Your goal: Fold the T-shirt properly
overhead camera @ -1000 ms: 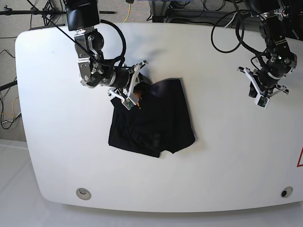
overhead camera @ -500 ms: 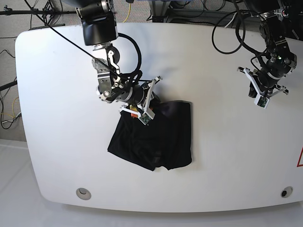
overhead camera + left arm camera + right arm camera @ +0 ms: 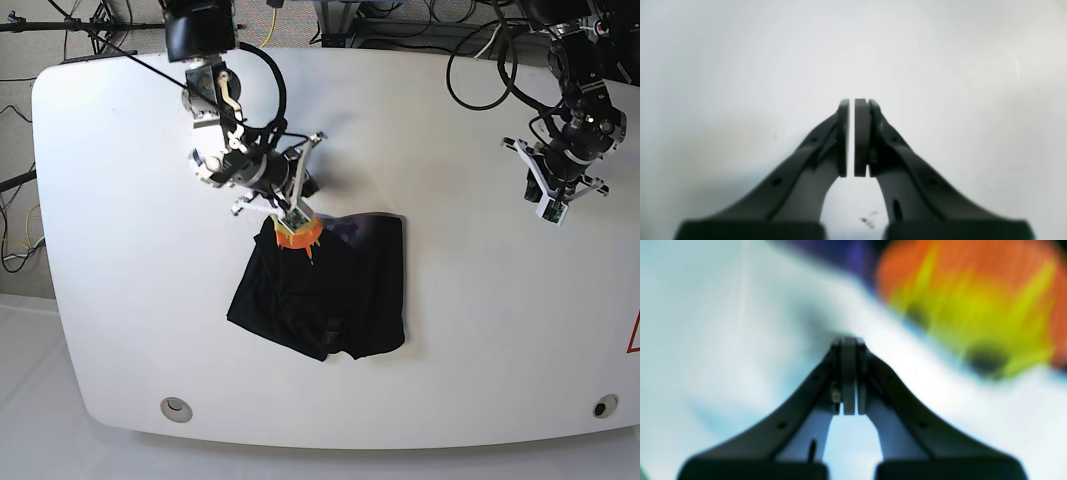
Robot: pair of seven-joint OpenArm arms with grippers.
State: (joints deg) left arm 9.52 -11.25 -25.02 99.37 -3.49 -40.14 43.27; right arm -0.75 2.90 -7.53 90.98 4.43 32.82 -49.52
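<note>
**Right claw pressed together at the shirt's upper edge, fold half made**

Our right claw (image 3: 849, 340) has its jaws pressed together with nothing visibly between them; in the wrist view the tips sit over pale worktop with the orange-yellow graphic blurred just beyond. From the base view this claw (image 3: 297, 215) hovers at the top left corner of the T-shirt (image 3: 330, 290), where a patch of that orange print shows; whether it touches the cloth we cannot tell.

Our left claw (image 3: 851, 101) is likewise drawn together, a hairline of light between its pads, holding nothing. It hangs well apart from the garment (image 3: 553, 208), over bare worktop (image 3: 480, 330).

The T-shirt lies near the middle of the worktop as a rumpled dark bundle, roughly rectangular, its lower edge uneven.

We judge that a fold is in hand, with the shape still untidy. The next move likely calls for both arms to draw back from the shirt and leave it lying as it is.
</note>
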